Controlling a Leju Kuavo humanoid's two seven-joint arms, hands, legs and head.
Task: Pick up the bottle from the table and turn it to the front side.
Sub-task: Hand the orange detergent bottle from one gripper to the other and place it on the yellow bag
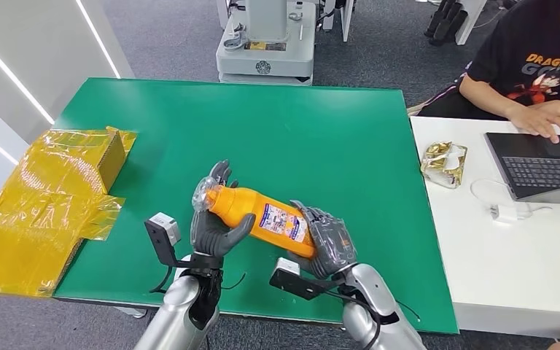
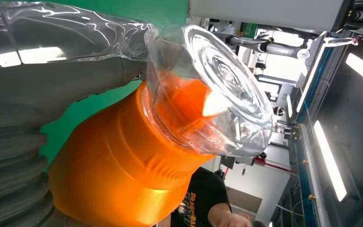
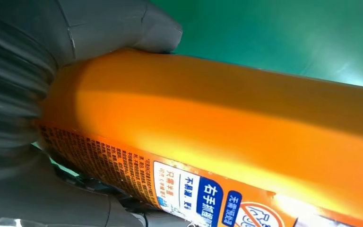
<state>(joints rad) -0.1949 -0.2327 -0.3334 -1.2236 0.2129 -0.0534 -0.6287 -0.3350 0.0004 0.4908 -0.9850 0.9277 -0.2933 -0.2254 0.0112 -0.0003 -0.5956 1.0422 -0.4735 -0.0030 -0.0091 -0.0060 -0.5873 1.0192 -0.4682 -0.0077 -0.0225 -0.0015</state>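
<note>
An orange bottle [image 1: 262, 216] with a clear cap and a printed label is held lying sideways above the green table [image 1: 284, 124], cap end toward the left. My left hand [image 1: 217, 222] grips its neck end and my right hand [image 1: 329, 238] holds its base end. In the left wrist view the clear cap [image 2: 212, 90] and orange shoulder of the bottle [image 2: 123, 165] sit close against my left hand [image 2: 42, 80]. Up close in the right wrist view lies the bottle's orange side [image 3: 227, 123] with its label text, my right hand [image 3: 52, 52] wrapped around it.
Crumpled yellow plastic wrap over a box [image 1: 44, 197] lies at the table's left edge. A white table [image 1: 510, 248] on the right carries a laptop [image 1: 539, 164], a foil packet [image 1: 445, 162] and a charger. A person [image 1: 532, 65] sits there. A robot base [image 1: 266, 44] stands behind.
</note>
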